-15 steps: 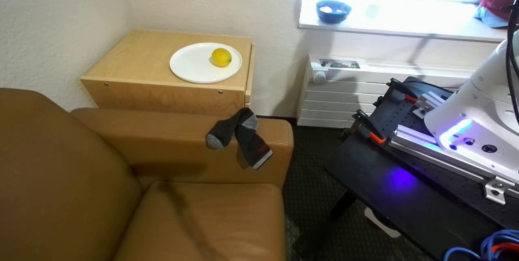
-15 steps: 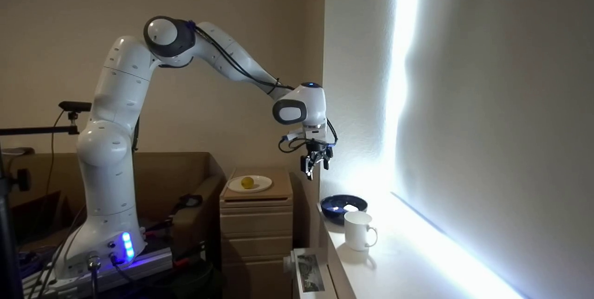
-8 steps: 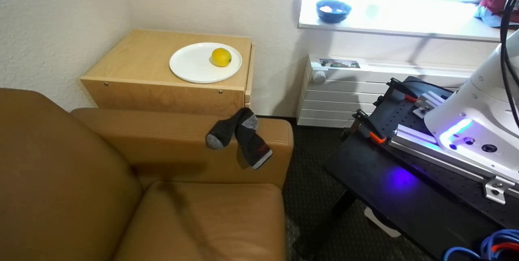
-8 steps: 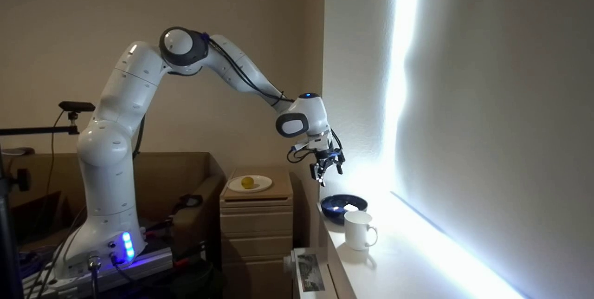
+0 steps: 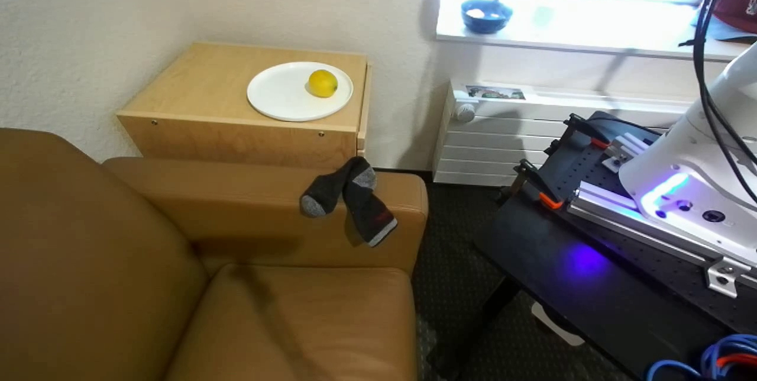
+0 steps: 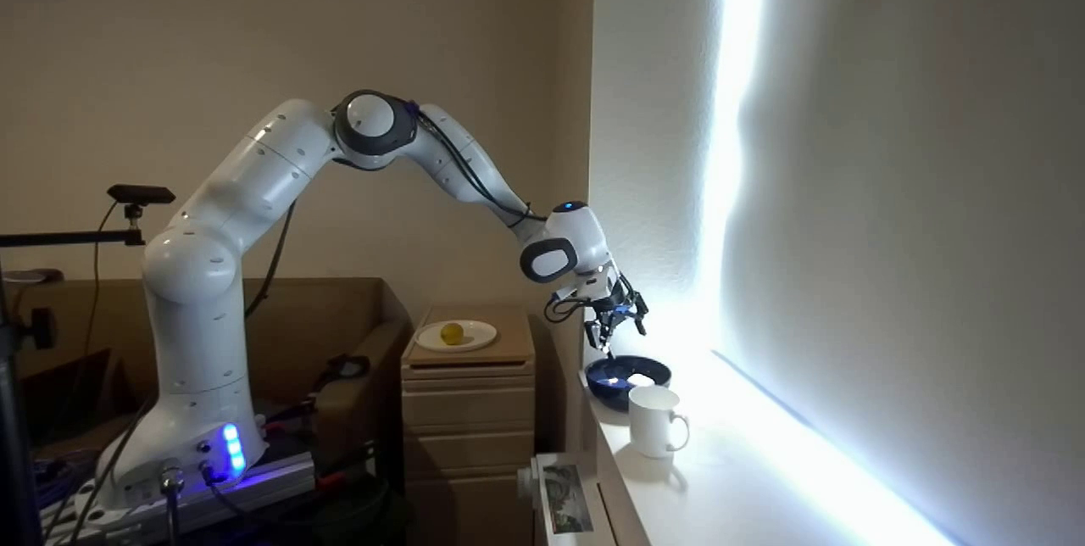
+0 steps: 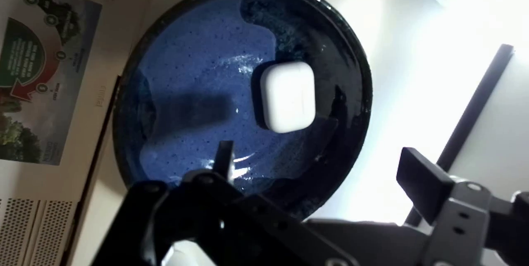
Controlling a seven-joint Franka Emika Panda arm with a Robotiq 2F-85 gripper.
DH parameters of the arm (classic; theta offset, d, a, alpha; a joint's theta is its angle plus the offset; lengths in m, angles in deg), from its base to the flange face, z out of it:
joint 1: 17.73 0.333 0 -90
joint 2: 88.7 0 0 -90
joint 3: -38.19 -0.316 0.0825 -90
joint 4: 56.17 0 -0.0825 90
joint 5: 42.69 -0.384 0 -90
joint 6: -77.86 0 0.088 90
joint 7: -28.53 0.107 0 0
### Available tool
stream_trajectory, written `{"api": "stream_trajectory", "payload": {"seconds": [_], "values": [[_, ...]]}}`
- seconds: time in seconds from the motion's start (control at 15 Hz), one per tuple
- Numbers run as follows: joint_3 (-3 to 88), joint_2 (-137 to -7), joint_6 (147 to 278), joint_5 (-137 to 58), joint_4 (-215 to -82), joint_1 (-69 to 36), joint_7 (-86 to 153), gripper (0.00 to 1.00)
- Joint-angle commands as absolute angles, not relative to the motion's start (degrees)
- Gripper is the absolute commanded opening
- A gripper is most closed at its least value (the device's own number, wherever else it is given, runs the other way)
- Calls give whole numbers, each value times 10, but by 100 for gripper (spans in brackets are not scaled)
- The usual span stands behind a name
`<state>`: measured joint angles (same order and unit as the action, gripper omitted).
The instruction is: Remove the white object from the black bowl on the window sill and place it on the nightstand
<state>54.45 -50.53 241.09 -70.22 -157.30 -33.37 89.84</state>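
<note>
Rounded white case (image 7: 288, 97) sat in glossy blue-black bowl (image 7: 190, 51), centre of wrist view! Black claw (image 7: 320, 158) gaped empty, lower frame. Approach looked advanced; grasp, delivery to boxy light-wood nightstand (image 5: 201, 85), upper left in exterior view, remained.

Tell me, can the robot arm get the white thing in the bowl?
Probably yes. The gripper is open, close to the black bowl, and nothing covers the white object inside; the gripper may just need shifting over.
</note>
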Motion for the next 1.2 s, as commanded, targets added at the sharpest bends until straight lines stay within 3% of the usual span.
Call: {"api": "stream_trajectory", "payload": {"seconds": [0.0, 0.53, 1.13], "values": [[540, -496, 2405, -694, -1563, -339, 911, 100], [589, -417, 2390, -635, -1515, -299, 994, 100], [569, -354, 2367, -634, -1433, -320, 1037, 100]]}}
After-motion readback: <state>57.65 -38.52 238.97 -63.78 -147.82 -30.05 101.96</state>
